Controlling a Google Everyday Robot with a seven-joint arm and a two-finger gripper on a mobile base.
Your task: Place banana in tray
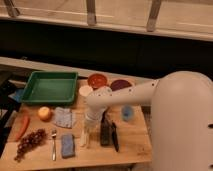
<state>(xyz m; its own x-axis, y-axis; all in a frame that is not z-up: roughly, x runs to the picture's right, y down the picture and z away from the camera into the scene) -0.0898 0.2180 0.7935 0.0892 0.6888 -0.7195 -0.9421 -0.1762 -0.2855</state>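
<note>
The banana (85, 137) is pale cream and lies on the wooden table near its front edge, pointing roughly front to back. My gripper (91, 125) hangs from the white arm down at a slight tilt onto the banana's far end; its lower part blends with the fruit. The dark green tray (50, 88) sits at the table's back left, well apart from the gripper, with nothing in it.
A yellow-orange apple (45, 113), a grey cloth (64, 117), a carrot (23, 127), grapes (30, 143), a fork (53, 145) and a blue sponge (67, 145) lie left of the banana. Two dark utensils (106, 134) lie right of it. A red bowl (97, 80), a maroon bowl (120, 84), a white cup (86, 91) and a blue cup (127, 113) stand behind.
</note>
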